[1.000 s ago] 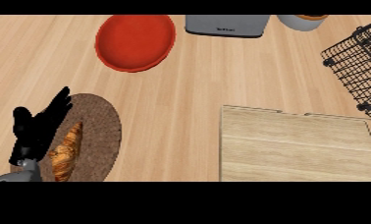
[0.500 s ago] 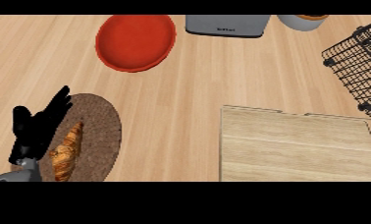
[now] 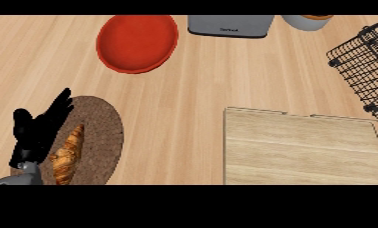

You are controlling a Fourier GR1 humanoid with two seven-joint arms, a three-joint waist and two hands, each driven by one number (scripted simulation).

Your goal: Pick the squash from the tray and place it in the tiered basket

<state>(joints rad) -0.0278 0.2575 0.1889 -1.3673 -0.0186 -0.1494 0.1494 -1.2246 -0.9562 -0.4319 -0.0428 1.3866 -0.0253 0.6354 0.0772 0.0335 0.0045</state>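
Left hand (image 3: 38, 128) rests open, fingers straight, beside an elongated golden-brown, perhaps crusty item (image 3: 66, 154) on a round mat (image 3: 103, 132)

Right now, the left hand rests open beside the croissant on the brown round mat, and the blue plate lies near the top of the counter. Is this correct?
Not quite: the plate is red, not blue, as the head view shows. The rest holds: the left hand rests open beside the croissant on the brown round mat, and the plate lies near the top of the counter.

Black left hand (image 3: 37, 127), slim matte fingers plus thumb; grey forearm (image 3: 22, 178) stub below, rounded, at lower-left edge.
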